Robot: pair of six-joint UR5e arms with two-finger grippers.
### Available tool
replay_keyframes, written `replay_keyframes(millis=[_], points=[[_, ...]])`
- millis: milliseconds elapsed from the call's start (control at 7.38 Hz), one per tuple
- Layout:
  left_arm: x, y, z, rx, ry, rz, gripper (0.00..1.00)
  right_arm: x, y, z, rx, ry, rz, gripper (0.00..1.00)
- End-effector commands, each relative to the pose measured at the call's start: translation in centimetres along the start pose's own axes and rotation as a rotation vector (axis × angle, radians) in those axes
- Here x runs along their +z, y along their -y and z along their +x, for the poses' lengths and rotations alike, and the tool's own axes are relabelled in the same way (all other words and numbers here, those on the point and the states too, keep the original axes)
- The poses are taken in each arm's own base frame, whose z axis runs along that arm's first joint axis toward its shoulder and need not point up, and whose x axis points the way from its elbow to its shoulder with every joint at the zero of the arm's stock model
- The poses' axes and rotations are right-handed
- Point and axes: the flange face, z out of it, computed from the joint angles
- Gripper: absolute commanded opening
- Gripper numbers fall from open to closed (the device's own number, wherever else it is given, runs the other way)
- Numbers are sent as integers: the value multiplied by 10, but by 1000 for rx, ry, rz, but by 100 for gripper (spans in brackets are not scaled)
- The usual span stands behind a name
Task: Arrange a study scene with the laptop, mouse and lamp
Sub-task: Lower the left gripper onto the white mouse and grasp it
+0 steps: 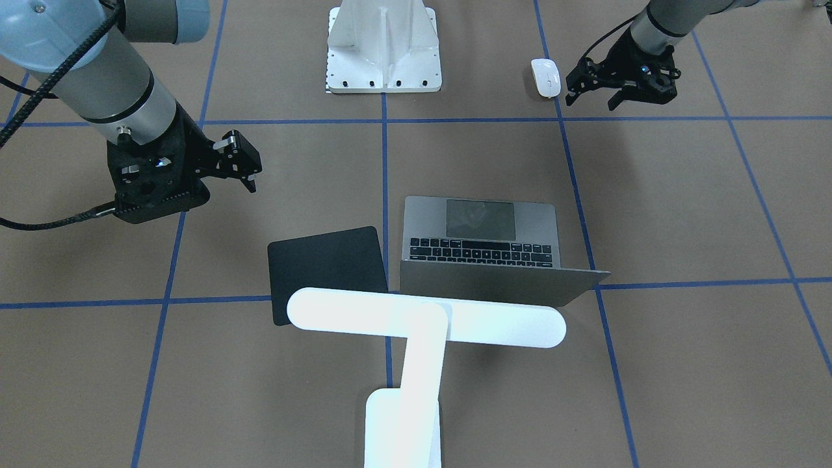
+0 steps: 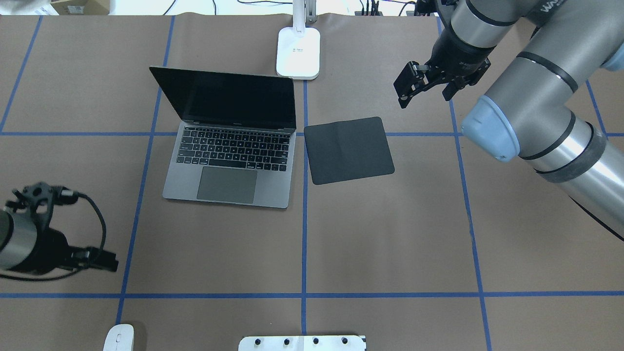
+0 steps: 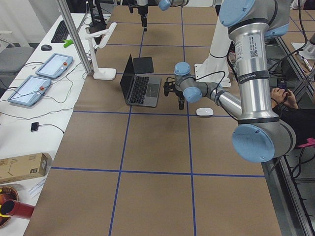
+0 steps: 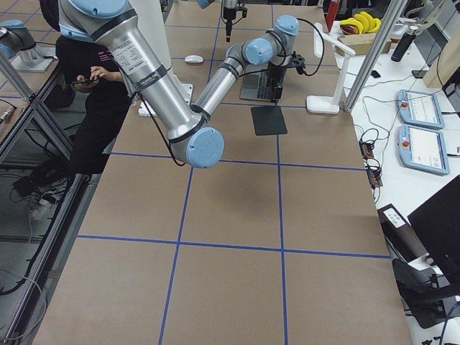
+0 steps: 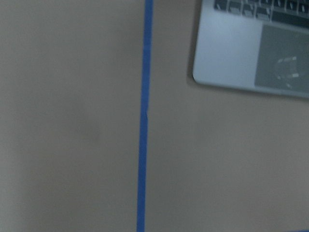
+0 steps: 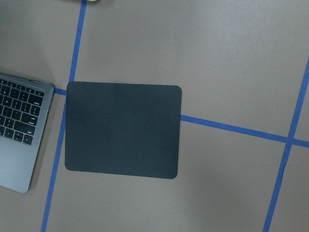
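Overhead exterior view: a slim space-grey metal laptop (image 2: 229, 156) sits open on the brown paper-covered worktop (image 2: 390, 234), screen dark, keyboard toward the robot.
Mat: a flat black square mat (image 2: 348, 150) lies just beside the laptop, on the right arm's side.
Lamp: a white T-shaped desk lamp (image 1: 426, 318) stands at the far edge, its base beyond the gap between laptop and mat.
Mouse: a small glossy white oval mouse (image 1: 545, 78) rests near the robot's edge, well apart from the laptop.
Left gripper (image 1: 593, 99): fingers spread, holding nothing, just beside the mouse.
Right gripper (image 2: 424, 95): fingers apart, empty, above the worktop past the mat's far corner.
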Motion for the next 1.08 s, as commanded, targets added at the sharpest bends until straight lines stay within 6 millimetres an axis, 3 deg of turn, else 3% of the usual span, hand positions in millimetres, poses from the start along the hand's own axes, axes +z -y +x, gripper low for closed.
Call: replay_keyframes(millis=[0,407,949], points=[[23,-33,0,44,59,-47,100,7,-4,3,-22,7,16,100],[49,-76,27,-24,56,-153,100,8,-5,6,-24,4,14,100],[97,-80,39,-9,81,-189,99,13,-8,13,-18,-4,6,100]])
